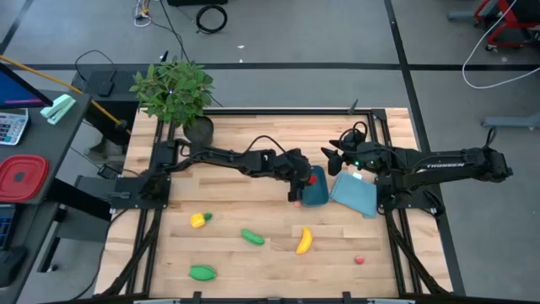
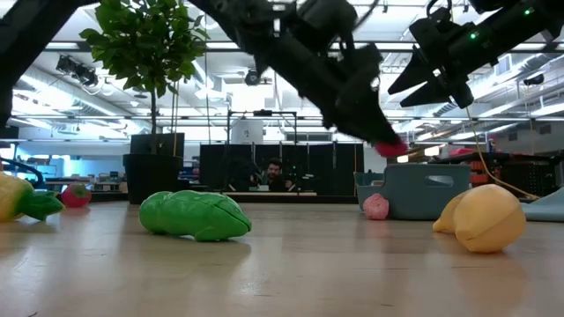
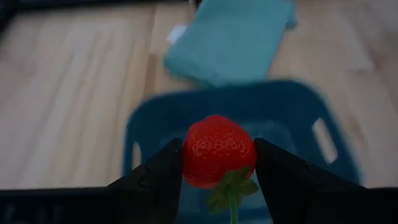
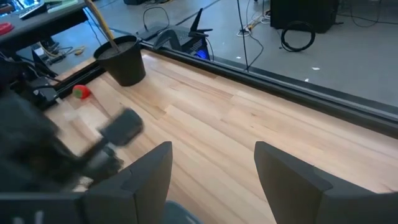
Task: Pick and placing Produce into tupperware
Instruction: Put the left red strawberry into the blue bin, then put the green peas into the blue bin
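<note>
Clamping a red strawberry [image 3: 218, 151] between its two dark fingers, the left gripper [image 3: 217, 180] hangs directly over the open dark-blue tupperware [image 3: 280, 112]; only the left wrist view shows this grip plainly, with the berry's green stem pointing down and the jaws closed snugly on its sides. From overhead the same berry is just a red dot at the left gripper [image 1: 302, 181], above the tub [image 1: 317, 192] near the table's centre.

The low view gives what the overhead cannot: the tub [image 2: 423, 189] stands on the boards with the berry [image 2: 391, 149] held clear above its rim, and a pale pink-red piece [image 2: 375, 206] lies just beside the tub's wall.

The right gripper [image 1: 335, 158] hovers at about one o'clock from the tub; its own wrist view shows its fingers [image 4: 149, 171] spread wide apart with nothing between them, and a second small red piece [image 4: 81, 92] lying near the dark plant pot [image 4: 122, 60].

Counted on the overhead view, nearest first: one green piece [image 1: 202, 272], one tiny red one [image 1: 359, 260], one banana [image 1: 304, 241], a second green piece [image 1: 252, 236], one yellow piece with green stem [image 1: 199, 219]. A flat light-blue piece [image 1: 354, 193] lies at three o'clock, touching the tub. One potted plant [image 1: 175, 91] stands at eleven o'clock.
</note>
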